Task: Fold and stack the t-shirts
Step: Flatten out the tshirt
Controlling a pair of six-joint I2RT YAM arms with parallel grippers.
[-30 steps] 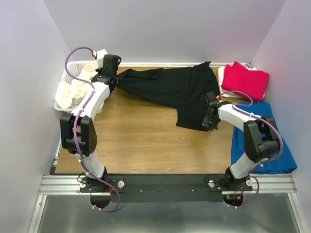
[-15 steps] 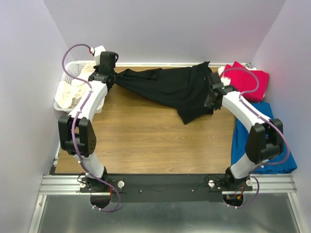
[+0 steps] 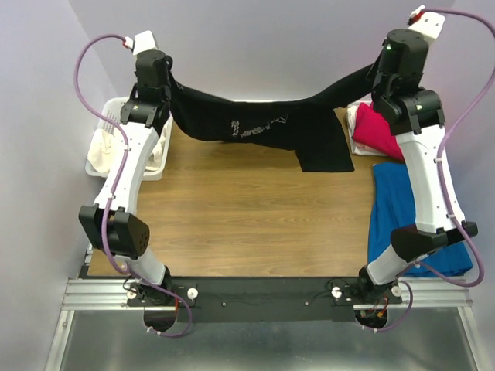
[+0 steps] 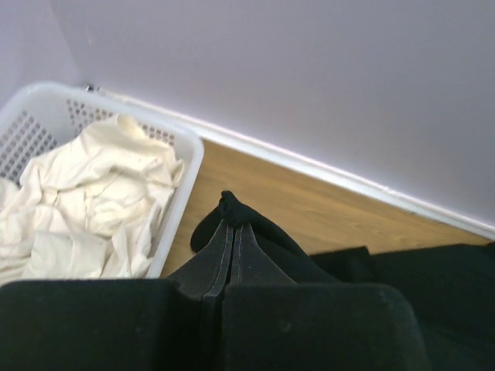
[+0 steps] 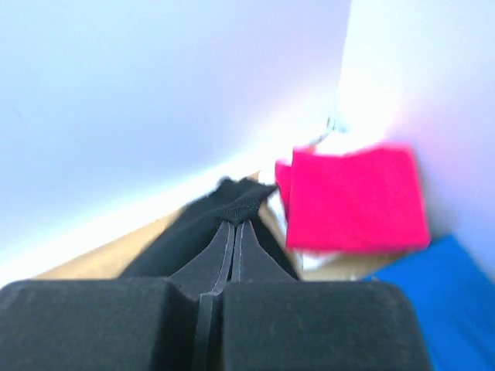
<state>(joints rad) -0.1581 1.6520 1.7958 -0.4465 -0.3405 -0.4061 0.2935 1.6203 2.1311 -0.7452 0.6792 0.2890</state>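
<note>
At the far left, the white basket (image 4: 179,209) holds crumpled cream t-shirts (image 4: 85,209). My left claw (image 4: 232,226) is raised just beside it, pinched closed on one end of the black t-shirt (image 3: 263,127). That shirt hangs stretched across the far side of the bench (image 3: 232,216), sagging in the middle, with white lettering showing. My right claw (image 5: 234,222), raised at the far right, grips the other end. Below it lie a folded red t-shirt (image 3: 377,133) and, nearer, a blue cloth (image 3: 390,209).

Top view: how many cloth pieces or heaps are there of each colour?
black shirt, held up in the air: 1
red shirt, folded: 1
blue cloth: 1
cream heap in the basket: 1 (the pieces in it cannot be counted)
white piece under the red shirt: 1
Total: 5
</note>
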